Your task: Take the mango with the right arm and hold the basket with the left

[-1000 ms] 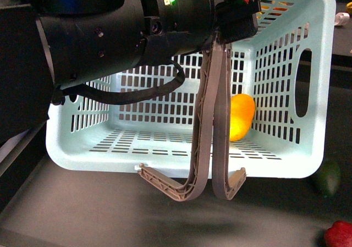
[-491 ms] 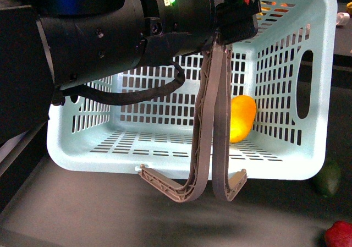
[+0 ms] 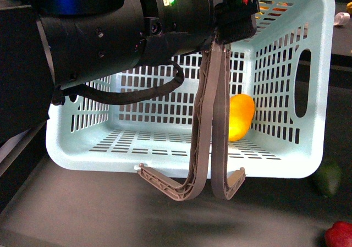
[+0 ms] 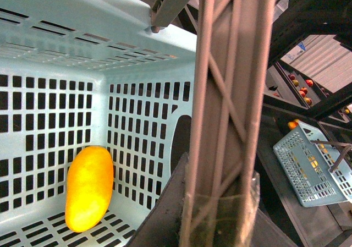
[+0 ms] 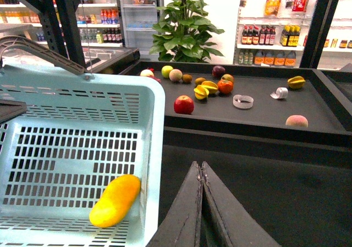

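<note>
Two handles of the basket are seen pinched by the left gripper, the mango lying inside it. Only in the right wrist view is the right gripper shown, fingers pressed together, empty.

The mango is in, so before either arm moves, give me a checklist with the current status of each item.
1. Mango inside the basket: ok, lying against a side wall.
2. Left end effector on the handles: ok, both handles are pinched together.
3. Right end effector empty: ok, shut with nothing between its fingers.
4. Right end effector clear of the basket: ok, it is outside the rim.
5. Basket resting on the table: cannot tell.
</note>
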Controlling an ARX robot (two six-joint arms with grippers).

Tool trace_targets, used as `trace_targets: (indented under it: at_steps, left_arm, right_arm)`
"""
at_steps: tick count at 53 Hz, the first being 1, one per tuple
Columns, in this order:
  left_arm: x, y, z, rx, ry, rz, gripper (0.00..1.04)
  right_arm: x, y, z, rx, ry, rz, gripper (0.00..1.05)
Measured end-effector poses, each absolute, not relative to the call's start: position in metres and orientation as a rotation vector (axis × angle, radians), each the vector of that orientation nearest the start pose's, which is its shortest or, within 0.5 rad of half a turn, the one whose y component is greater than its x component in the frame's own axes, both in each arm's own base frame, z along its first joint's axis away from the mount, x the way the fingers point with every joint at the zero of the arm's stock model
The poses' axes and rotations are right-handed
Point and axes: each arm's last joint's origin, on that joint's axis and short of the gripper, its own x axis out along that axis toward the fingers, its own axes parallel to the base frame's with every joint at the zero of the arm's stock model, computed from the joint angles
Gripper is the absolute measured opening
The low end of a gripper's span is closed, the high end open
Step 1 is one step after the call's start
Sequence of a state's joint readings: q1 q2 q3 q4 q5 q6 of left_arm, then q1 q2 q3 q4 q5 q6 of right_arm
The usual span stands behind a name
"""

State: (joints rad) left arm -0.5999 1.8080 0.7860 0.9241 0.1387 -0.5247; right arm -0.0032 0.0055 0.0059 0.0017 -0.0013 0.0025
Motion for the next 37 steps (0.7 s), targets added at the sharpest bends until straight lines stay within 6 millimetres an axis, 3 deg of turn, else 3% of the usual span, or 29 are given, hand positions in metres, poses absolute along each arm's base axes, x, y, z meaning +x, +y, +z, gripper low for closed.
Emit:
trace_targets:
  at_steps: [3, 13, 27, 30, 37]
  left_arm:
    - [0.292, -0.205, 0.173, -0.477, 0.288, -0.694, 0.07]
    - [0.292, -0.205, 0.173, -0.477, 0.288, -0.694, 0.07]
    - [0.292, -0.205, 0.173, -0.476, 0.288, -0.694, 0.07]
    - [0.294, -0.207, 0.172, -0.42, 0.29, -0.63, 0.07]
    - [0.304, -0.212, 0.171, -0.266, 0.284, -0.502, 0.07]
  right_arm:
    - [0.098, 0.0, 0.165, 0.001, -0.002, -0.002, 0.02]
    - [0.098, 0.0, 0.165, 0.001, -0.002, -0.002, 0.44]
    - [0.098, 0.0, 0.165, 0.001, -0.002, -0.002, 0.9]
    - [0.098, 0.0, 0.165, 0.001, -0.002, -0.002, 0.98]
    - [0.098, 0.0, 0.165, 0.001, -0.002, -0.002, 0.96]
